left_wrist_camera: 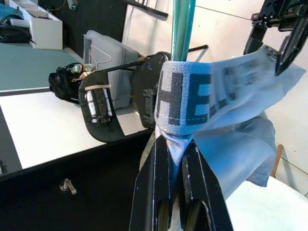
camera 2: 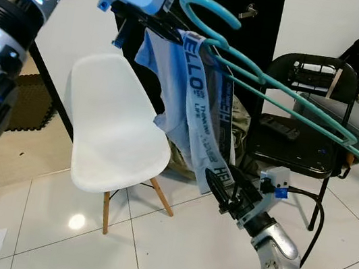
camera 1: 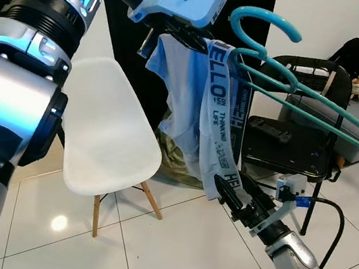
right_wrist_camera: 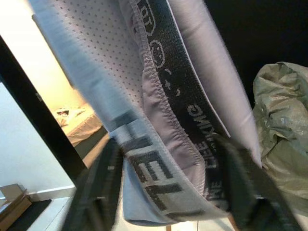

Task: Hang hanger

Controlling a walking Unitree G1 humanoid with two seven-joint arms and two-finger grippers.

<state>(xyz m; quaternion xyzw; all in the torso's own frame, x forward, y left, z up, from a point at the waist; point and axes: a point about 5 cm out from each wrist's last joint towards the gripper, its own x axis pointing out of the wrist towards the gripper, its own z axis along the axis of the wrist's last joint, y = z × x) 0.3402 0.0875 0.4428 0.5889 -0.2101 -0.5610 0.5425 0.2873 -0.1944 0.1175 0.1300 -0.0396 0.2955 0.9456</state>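
The left gripper [camera 1: 181, 36] is raised high, its jaws clenched on the cloth beside the teal plastic hanger [camera 1: 289, 90] close to the hook; the left wrist view shows the two black fingers [left_wrist_camera: 154, 192] pinched together on the cloth, with the teal bar beyond their tips; the hanger juts out into the air toward the robot's right, its hook curling upward, caught on no rail.

A pair of pale blue underpants [camera 1: 190, 109] with a "HELLO" waistband [camera 1: 217, 93] drapes over the hanger at the left gripper and hangs down; the right gripper [camera 1: 232, 196] reaches up from below to the lower end of the waistband, its jaws spread with the band lying between them, as the right wrist view shows.

Behind the cloth stands a white moulded chair [camera 1: 106, 143] with wooden legs on the glossy white tiled floor [camera 1: 168, 249]; to the robot's right is a black metal chair [camera 1: 293, 149]; a crumpled olive bag [right_wrist_camera: 284, 125] sits low behind the underpants.
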